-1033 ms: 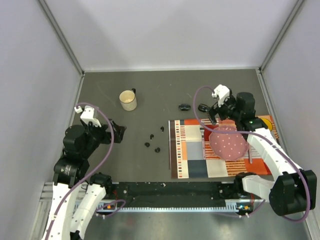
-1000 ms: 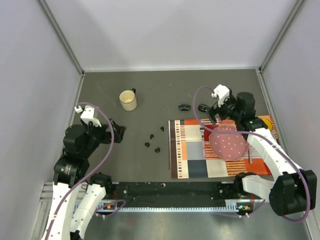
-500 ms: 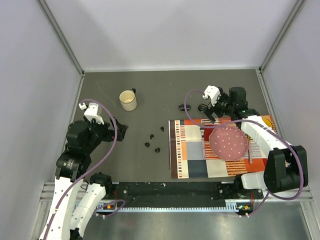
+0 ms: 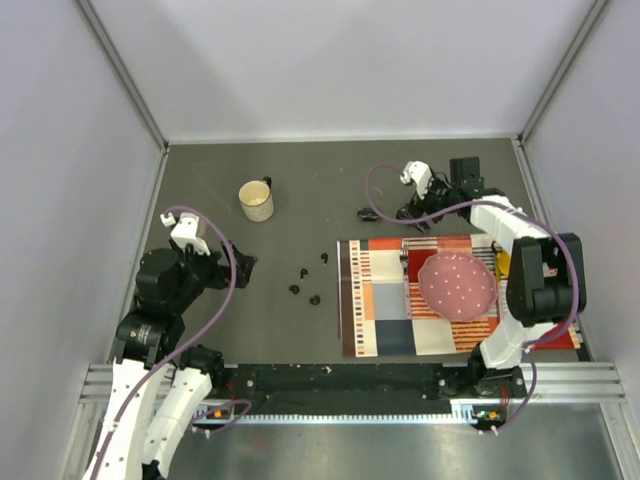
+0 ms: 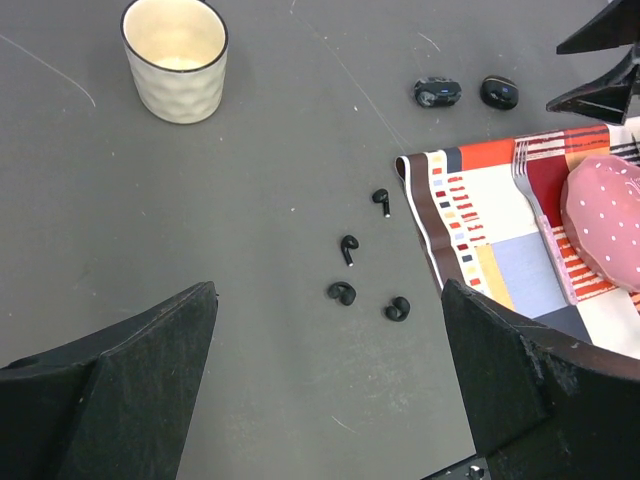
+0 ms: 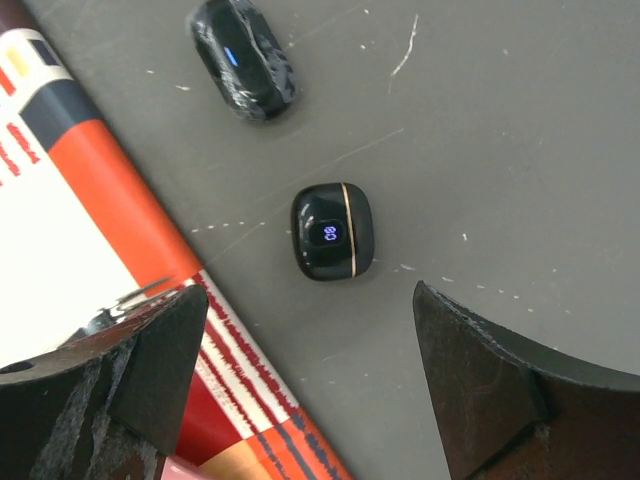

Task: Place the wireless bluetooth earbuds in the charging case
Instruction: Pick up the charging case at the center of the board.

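Wide-open right gripper held over glossy black charging case
Striped mat edge just beside; tiny black earbuds framed by wide-open left gripper.

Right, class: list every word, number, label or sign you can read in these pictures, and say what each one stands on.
Small screen on the black charging case with the gold line: two glowing digits, perhaps "00", too blurred to be sure.
Marbled black case: only a blue light bar, no text.
Cream mug, striped placemat, earbuds: no writing visible.
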